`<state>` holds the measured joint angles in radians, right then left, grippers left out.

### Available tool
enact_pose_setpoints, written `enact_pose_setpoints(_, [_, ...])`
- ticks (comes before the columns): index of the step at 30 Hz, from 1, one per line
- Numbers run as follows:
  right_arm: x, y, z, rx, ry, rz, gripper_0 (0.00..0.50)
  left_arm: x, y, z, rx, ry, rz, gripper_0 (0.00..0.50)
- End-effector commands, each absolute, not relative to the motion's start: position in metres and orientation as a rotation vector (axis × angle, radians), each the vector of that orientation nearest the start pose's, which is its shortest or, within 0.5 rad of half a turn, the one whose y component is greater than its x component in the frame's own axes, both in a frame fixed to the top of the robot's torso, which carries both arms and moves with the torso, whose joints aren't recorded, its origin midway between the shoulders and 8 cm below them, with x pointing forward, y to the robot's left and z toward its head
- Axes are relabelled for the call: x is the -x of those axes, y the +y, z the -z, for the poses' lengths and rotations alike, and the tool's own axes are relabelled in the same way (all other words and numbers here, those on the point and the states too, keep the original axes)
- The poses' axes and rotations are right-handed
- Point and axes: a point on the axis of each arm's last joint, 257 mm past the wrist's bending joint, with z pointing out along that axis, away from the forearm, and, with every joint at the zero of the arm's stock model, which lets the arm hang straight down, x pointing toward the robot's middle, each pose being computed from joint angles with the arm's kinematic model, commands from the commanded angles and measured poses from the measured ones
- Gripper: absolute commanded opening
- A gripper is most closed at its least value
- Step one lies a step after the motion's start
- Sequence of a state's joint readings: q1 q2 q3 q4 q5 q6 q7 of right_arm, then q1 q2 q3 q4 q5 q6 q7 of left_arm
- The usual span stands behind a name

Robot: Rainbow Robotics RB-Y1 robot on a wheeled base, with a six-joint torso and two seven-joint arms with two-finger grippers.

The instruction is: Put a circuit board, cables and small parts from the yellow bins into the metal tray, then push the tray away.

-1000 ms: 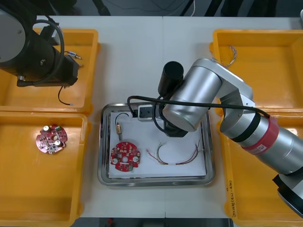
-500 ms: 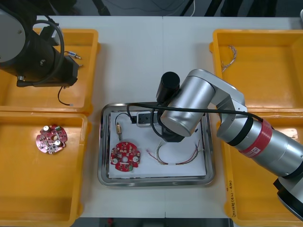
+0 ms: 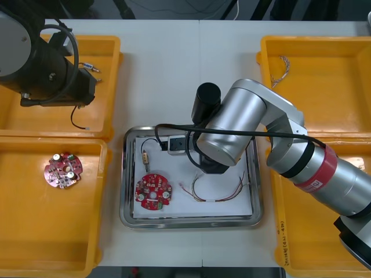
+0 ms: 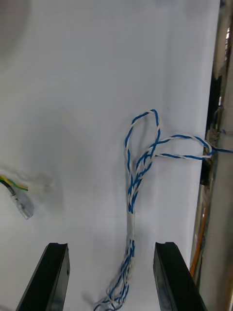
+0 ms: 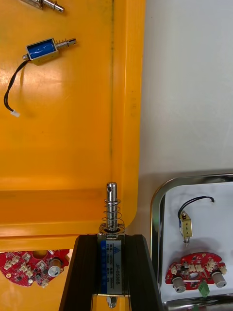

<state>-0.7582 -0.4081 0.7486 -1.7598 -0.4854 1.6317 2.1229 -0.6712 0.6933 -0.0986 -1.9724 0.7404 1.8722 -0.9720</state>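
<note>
- We see the left gripper (image 5: 112, 245) at ten o'clock of the light desk (image 3: 174, 75), over the far left yellow bin (image 3: 107, 110). Its fingers (image 5: 82, 277) clamp a spring-tipped small metal part with a blue label (image 5: 111, 214), whose pin juts past the fingertips.
- On that bin's floor lies a blue small metal part with a black lead (image 5: 42, 48).
- The right gripper (image 4: 110, 250) hangs low over the shiny metal tray (image 3: 191, 221) at the desk's centre, a little to two o'clock of the tray's middle. Its fingers (image 4: 56, 272) stand wide apart and grip nothing.
- Between those fingers, on the tray's white lining, lies the twisted blue and white cable (image 4: 130, 204). As far as we can tell it touches neither finger.
- The red and yellow cable (image 3: 217, 194) curves across the tray at five o'clock.
- A round red circuit board (image 3: 153, 193) sits in the tray at seven o'clock. A brass-coloured small metal part with a black lead (image 3: 144, 157) sits at ten o'clock, apart from the board.
- A second round red circuit board (image 3: 62, 171) lies in the near left yellow bin (image 3: 35, 243), at eight o'clock of the desk.
- Another twisted cable (image 3: 282, 66) rests in the far right yellow bin (image 3: 330, 98), at two o'clock.
</note>
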Motion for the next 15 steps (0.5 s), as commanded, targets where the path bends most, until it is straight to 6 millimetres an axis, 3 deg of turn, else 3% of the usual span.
enact_pose_setpoints(1, [-0.445, -0.039, 0.234, 1.905, 1.915, 0.373, 0.500, -0.476, 0.230, 0.105, 0.058, 2.568, 0.129, 0.000])
enact_pose_setpoints(8, [-0.439, -0.047, 0.216, 1.873, 1.948, 0.371, 0.500, -0.475, 0.230, 0.106, 0.060, 2.570, 0.131, 0.000])
enact_pose_setpoints(15, [-0.436, -0.060, 0.182, 1.740, 2.099, 0.320, 0.500, -0.475, 0.229, 0.105, 0.065, 2.567, 0.135, 0.000])
